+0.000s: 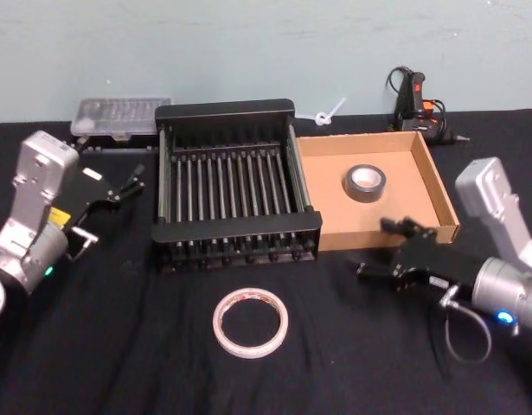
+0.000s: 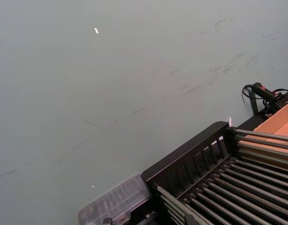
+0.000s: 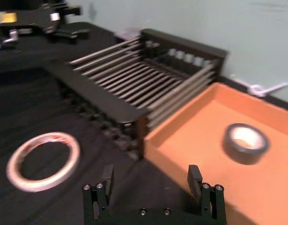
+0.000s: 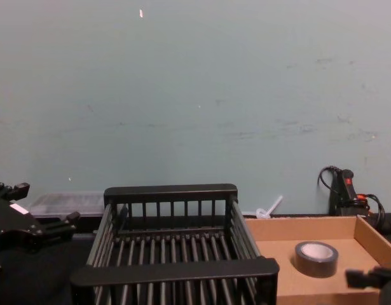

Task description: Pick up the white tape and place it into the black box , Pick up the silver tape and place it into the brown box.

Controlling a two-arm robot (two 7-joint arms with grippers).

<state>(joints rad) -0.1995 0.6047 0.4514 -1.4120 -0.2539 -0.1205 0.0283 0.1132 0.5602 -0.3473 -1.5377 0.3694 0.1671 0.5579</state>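
White tape [image 1: 250,322] is lying flat near the bench's front edge, before the black box [image 1: 235,235], while silver tape [image 1: 364,183] is sitting inside the brown box [image 1: 439,186], the right gripper [image 1: 393,248] hovering alongside with jaws apart, the left gripper [image 1: 127,186] idling open by the left edge.

Four views sharing black box [image 1: 235,186]

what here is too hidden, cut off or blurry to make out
- White tape ring: blurred in the right wrist view, so its red markings are unreadable.
- Black slatted crate: front cut off by the chest view's lower edge.
- Right gripper: only a tip at the chest view's corner, in front of the tan cardboard box.
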